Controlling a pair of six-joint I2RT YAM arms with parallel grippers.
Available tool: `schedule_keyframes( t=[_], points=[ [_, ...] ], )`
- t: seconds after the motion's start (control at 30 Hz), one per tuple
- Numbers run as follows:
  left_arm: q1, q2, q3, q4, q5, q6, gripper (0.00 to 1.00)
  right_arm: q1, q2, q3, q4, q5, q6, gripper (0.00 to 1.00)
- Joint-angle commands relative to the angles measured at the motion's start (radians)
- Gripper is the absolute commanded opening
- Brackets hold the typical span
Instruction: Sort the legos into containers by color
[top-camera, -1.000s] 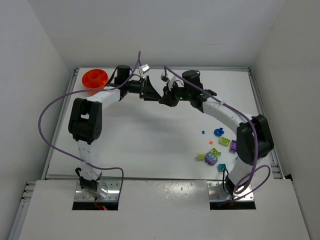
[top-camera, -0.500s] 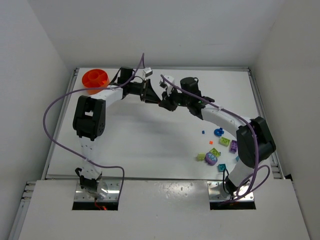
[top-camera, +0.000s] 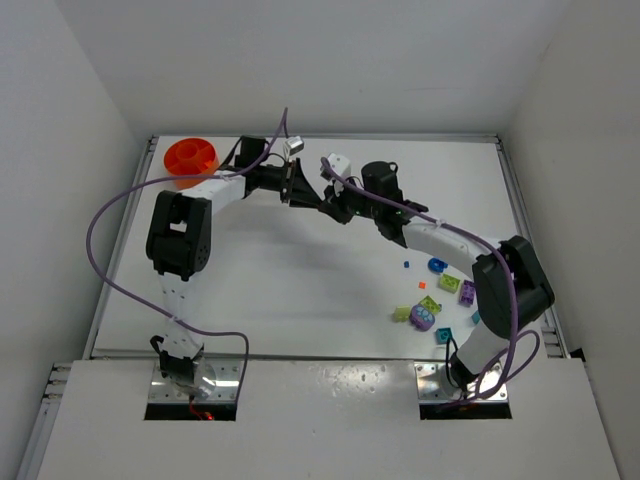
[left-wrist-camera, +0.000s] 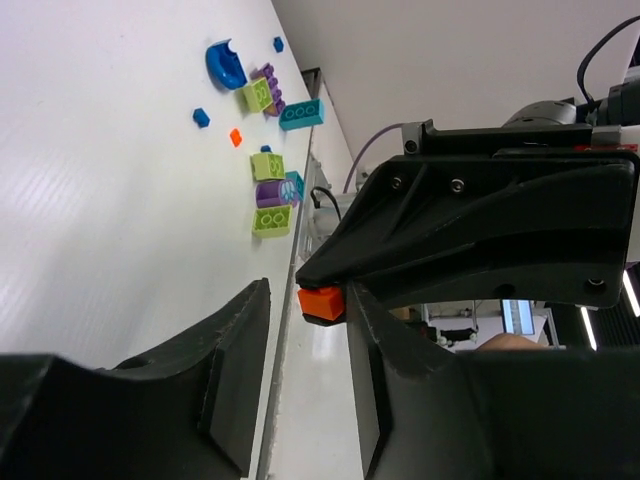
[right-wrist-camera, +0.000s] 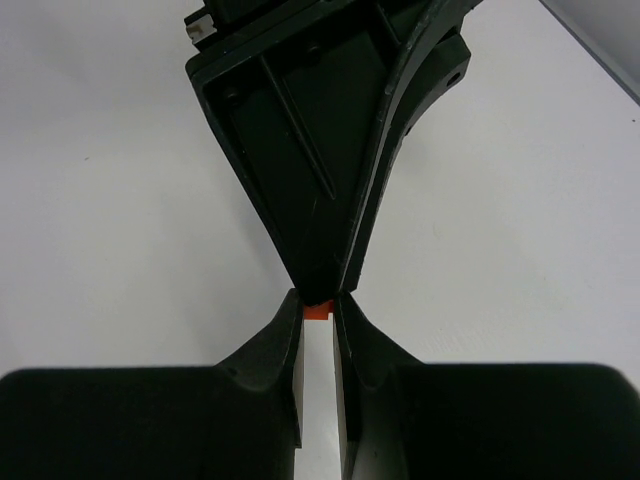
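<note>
**Entry: hand-over of one orange brick, held above the far middle of the surface.**

- **Right pincer** (right-wrist-camera: 317, 302): recorded as clamped on the orange brick (right-wrist-camera: 317, 311). The brick was gripped at the very fingertips, so that only a sliver of it was shown.
- **Left pincer** (left-wrist-camera: 307, 292): recorded with its fingers apart, set round the brick from the opposite side. One finger was seen just beside the brick, though contact could not be settled from that angle.
- **Step judged in hand:** transfer of the brick from right to left, for delivery to the orange bowl (top-camera: 174, 158) at the far left corner.
- **To be done well:**
  - The left fingers would need to be closed squarely on the exposed faces before the right grip is eased.
  - The right pincer is best opened only afterwards and drawn straight back.
  - With so small a piece held at the tips, an early release or a skewed closure would likely drop it.
- **Loose legos** (top-camera: 432, 300): lime, purple, blue and teal pieces and a tiny orange bit were noted scattered on the surface (top-camera: 280, 280) at the right, well apart from the bowl.
- **Views compared:**
  - The gap between the left fingers was shown by the left wrist view alone.
  - In the right wrist view the left pincer appeared edge-on, as a wedge meeting the brick.
  - The bowl was shown only from above, where the brick itself was hidden between the two pincers.
</note>
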Motion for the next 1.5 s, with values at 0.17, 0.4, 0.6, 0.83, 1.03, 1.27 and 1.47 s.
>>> schedule_keyframes(
  t=[0.17, 0.4, 0.6, 0.83, 1.03, 1.27, 1.47],
  points=[
    [-0.041, -0.001, 0.015, -0.036, 0.238, -0.016, 0.3, -0.011, -0.035, -0.001, 0.225, 0.123, -0.021, 0.0],
    [-0.05, -0.001, 0.015, -0.036, 0.238, -0.016, 0.11, -0.002, -0.035, -0.03, 0.243, 0.156, -0.039, 0.06],
    [-0.029, -0.022, 0.015, -0.036, 0.238, 0.029, 0.03, -0.002, -0.058, -0.048, 0.223, 0.165, -0.039, 0.17],
    [0.025, -0.033, 0.025, -0.036, 0.172, 0.069, 0.0, -0.002, -0.111, -0.09, 0.19, 0.165, -0.048, 0.36],
    [0.077, -0.042, 0.054, -0.068, 0.089, 0.106, 0.0, -0.002, -0.148, -0.143, 0.136, 0.146, -0.058, 0.38],
    [0.157, -0.061, 0.103, -0.133, -0.026, 0.176, 0.0, -0.002, -0.196, -0.177, 0.058, 0.128, -0.076, 0.42],
    [0.267, -0.027, 0.259, -0.184, -0.233, 0.213, 0.0, -0.002, -0.206, -0.186, 0.025, 0.119, -0.085, 0.43]
  ],
)
